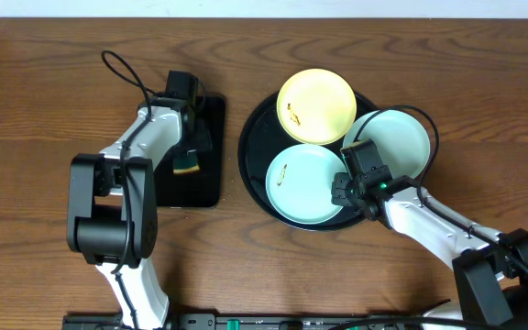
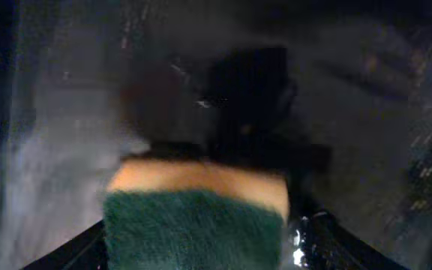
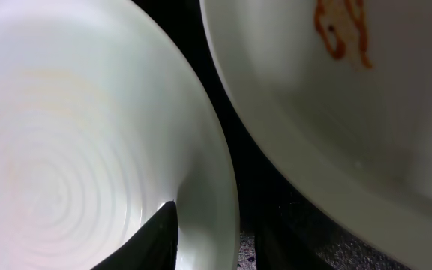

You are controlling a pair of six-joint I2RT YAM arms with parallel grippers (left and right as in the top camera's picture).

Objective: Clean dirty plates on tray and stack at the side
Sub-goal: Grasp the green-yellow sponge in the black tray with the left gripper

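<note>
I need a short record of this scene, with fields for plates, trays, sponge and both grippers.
plates: yellow plate, mint plate, second mint plate
round tray: black; second mint plate overlaps its right rim
sponge: green, over the rectangular tray
left gripper: at the sponge, grip unclear
right gripper: between the mint plates, grip unclear

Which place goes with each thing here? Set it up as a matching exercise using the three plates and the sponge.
Things:
1. yellow plate
2. left mint plate
3. right mint plate
4. sponge

Places:
A. at the rectangular tray
B. far side of the round tray
C. overhanging the round tray's right rim
D. near side of the round tray

Pairs: 1-B, 2-D, 3-C, 4-A.
</note>
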